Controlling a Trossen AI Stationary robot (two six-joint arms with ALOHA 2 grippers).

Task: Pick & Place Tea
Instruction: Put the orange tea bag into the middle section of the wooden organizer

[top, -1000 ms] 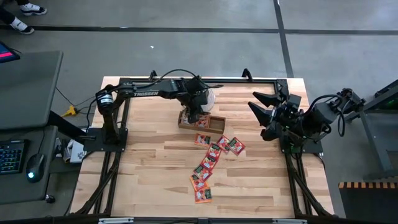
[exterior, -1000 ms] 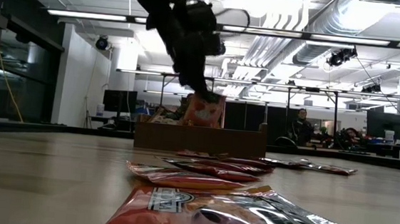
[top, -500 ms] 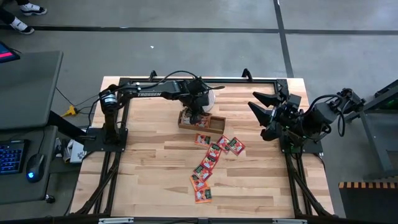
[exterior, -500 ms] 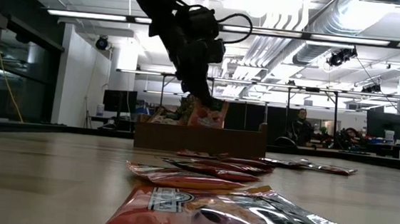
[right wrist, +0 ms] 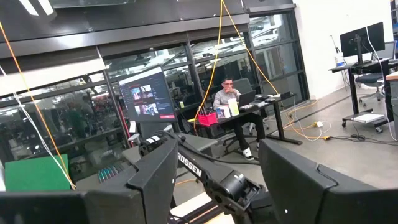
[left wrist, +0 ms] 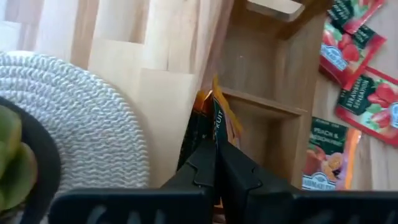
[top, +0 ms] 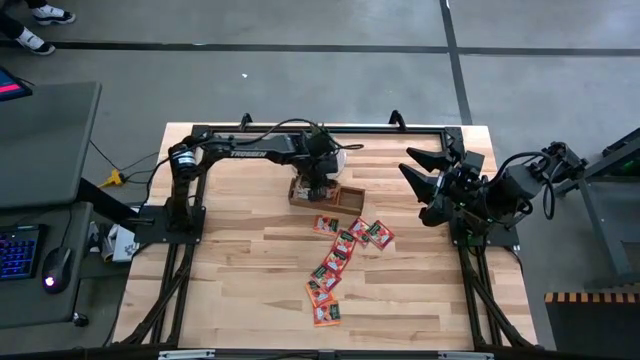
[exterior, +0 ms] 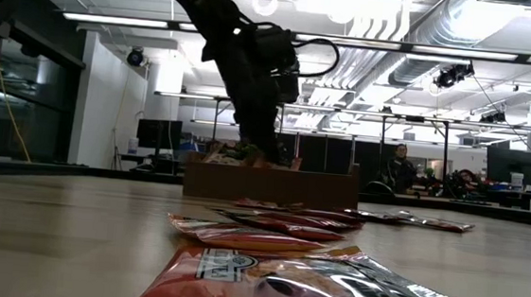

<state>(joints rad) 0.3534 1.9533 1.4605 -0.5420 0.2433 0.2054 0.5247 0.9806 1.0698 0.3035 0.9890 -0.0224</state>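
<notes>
My left gripper (top: 317,186) hangs over the left end of the brown wooden tray (top: 345,198) and is shut on one orange tea sachet (left wrist: 214,118). In the low view the gripper (exterior: 263,150) reaches down to the tray's near wall (exterior: 272,183), which hides most of that sachet. Several more red-orange sachets (top: 338,256) lie flat on the table, in a line from the tray toward the near edge. My right gripper (top: 422,170) is raised at the table's right side, open and with nothing in it. My left gripper pinches the sachet's upper edge (left wrist: 215,142) between its two fingertips. The fingers come from above, slanting down. The sachet stands on edge below them, reaching down into the tray's left compartment (left wrist: 249,134).
A round white woven mat (left wrist: 81,124) with a dark pot and green plant (left wrist: 12,155) sits right beside the tray's far left corner. Loose sachets (left wrist: 360,112) lie close to the tray's near side. A person sits at a desk (right wrist: 233,99) in the room beyond.
My left gripper has gone down toward the tray with the sachet. In the low view the sachet first hung above the tray's near wall and has now sunk behind it. The gripper has stayed shut on it.
</notes>
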